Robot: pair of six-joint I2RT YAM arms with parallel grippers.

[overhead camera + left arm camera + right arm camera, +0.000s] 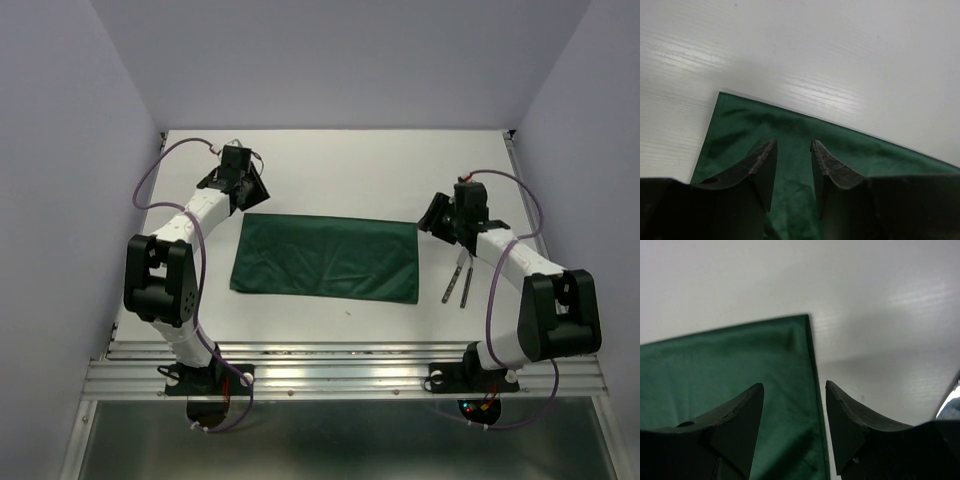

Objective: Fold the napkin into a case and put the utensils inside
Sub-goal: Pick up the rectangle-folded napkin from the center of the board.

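Subject: dark green soft cloth napkin (327, 258), laid flat as a wide rectangle at the middle of the white table (330, 170). It is judged to be doubled over once; the narrow case is not yet formed.

Handling (judgement): the cloth is expected to be light, limp and without stiffness, so it will sag and drag if lifted from one point only. A slight sheen suggests that the layers may slide on each other. Corners and edges are taken as the best hold, both ends pinched together so the fold stays square.

Appearance: the surface is smooth with faint creases. The edges are straight and the far corners crisp. A thin hem is seen along the right edge in the right wrist view.

Left claw (792, 145): released, jaws apart, nothing between them, poised over the far left corner of the napkin.

Right claw (792, 385): released, jaws apart and empty, astride the right edge near the far right corner.

Two slim silver metal utensils (451, 277) are noted side by side just right of the napkin, untouched. Fork and knife cannot be told apart.
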